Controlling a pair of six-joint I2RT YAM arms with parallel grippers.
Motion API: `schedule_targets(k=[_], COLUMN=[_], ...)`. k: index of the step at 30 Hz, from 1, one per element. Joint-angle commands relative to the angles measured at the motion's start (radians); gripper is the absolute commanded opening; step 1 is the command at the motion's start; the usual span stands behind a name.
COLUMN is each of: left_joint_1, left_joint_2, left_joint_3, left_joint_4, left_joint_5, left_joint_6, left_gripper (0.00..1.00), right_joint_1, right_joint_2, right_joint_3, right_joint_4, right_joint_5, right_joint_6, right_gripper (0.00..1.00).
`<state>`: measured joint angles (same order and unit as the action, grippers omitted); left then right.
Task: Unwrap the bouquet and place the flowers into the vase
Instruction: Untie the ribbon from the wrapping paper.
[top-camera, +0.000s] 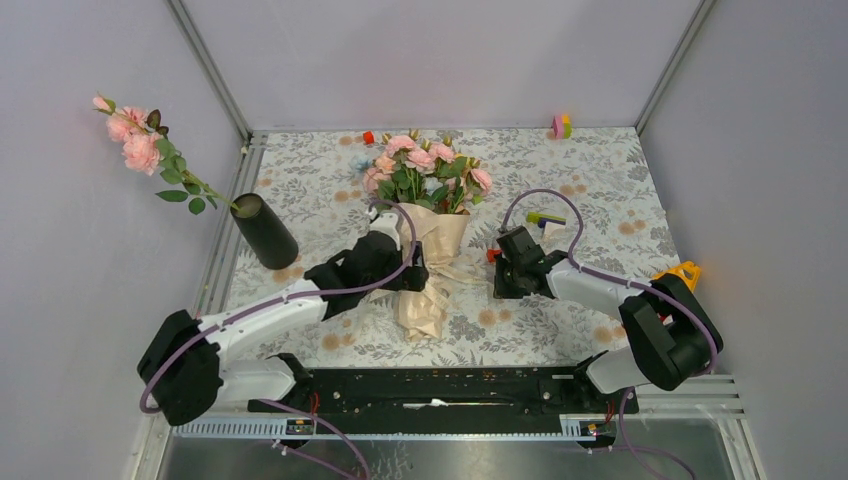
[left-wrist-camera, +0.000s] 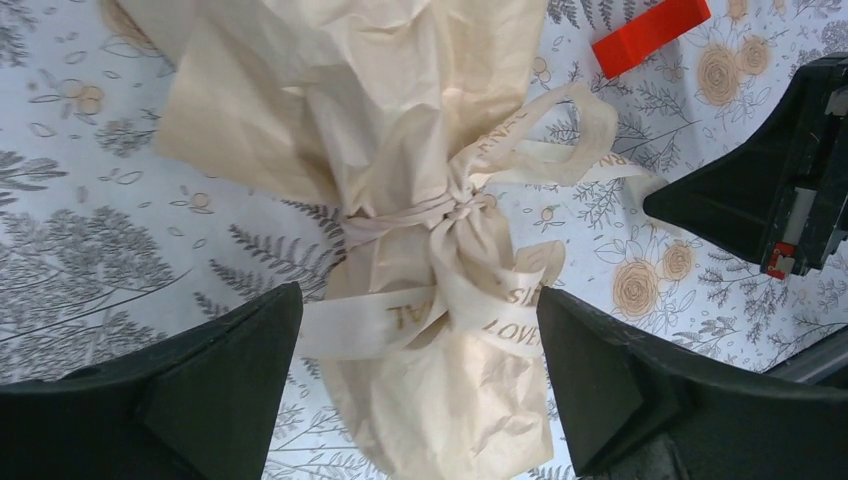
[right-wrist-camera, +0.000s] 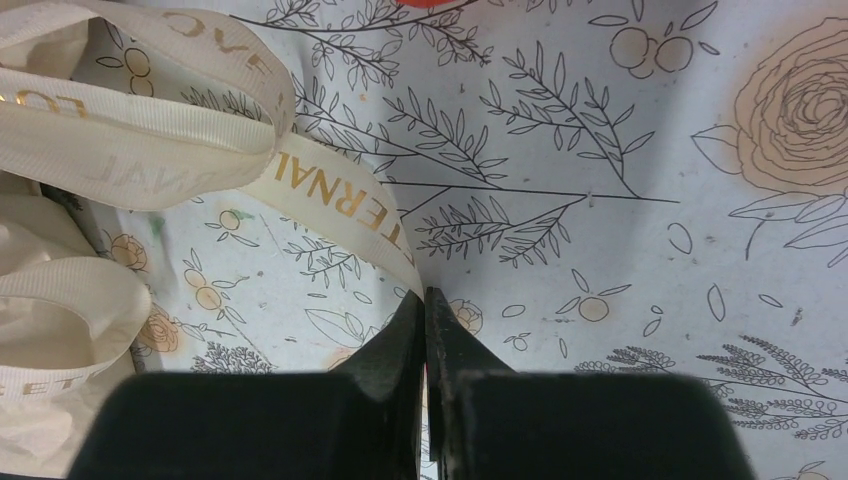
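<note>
The bouquet (top-camera: 432, 250) lies in the middle of the table in crinkled beige paper, its flowers (top-camera: 425, 170) pointing to the far side. A cream ribbon (left-wrist-camera: 460, 205) is knotted round its neck. My left gripper (top-camera: 410, 275) (left-wrist-camera: 420, 300) is open, one finger on each side of the paper tail below the knot. My right gripper (top-camera: 497, 270) (right-wrist-camera: 425, 295) is shut on a loose end of the ribbon (right-wrist-camera: 330, 195), low over the cloth to the right of the bouquet. The black vase (top-camera: 264, 231) stands at the left, holding one pink rose stem (top-camera: 140, 140).
A red block (left-wrist-camera: 650, 35) lies close to the right gripper. A green and purple block (top-camera: 545, 217) lies behind it, small blocks (top-camera: 562, 126) sit at the back edge, and a yellow object (top-camera: 680, 272) at the right edge. Grey walls enclose the floral cloth.
</note>
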<state>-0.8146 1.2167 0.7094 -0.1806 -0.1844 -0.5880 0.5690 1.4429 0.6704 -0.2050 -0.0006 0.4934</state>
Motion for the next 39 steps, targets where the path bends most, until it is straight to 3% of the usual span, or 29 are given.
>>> schedule_targets(k=[1,8,13,27,34,39], left_joint_1=[0.068,0.152,0.152,0.151,0.13,0.128], left_joint_2=[-0.105,-0.225,-0.245,-0.112,-0.058,-0.042], left_joint_3=[-0.035,-0.114,-0.188,-0.225,-0.206,-0.209], left_joint_4=[-0.035,-0.167,-0.122,0.057,0.071,0.105], left_joint_5=[0.017,-0.01,0.01,0.052,0.014,0.013], left_joint_6=[0.05,0.031,0.075,0.127,0.139,0.134], left_gripper=[0.95,0.93,0.94,0.93,0.77,0.74], right_joint_1=[-0.003,-0.003,-0.003,-0.003,-0.004,-0.003], right_joint_2=[-0.014,-0.007,0.009,0.016,0.016,0.017], right_joint_3=[0.036,0.04,0.044,0.048,0.049,0.051], right_joint_4=[-0.029,-0.011,-0.005,0.006,0.006,0.006], right_joint_5=[0.046,0.029,0.016,-0.002,-0.005,-0.005], right_joint_6=[-0.002,0.001,-0.001,0.0,-0.002,-0.001], right_gripper=[0.0,0.0,0.0,0.0,0.0,0.0])
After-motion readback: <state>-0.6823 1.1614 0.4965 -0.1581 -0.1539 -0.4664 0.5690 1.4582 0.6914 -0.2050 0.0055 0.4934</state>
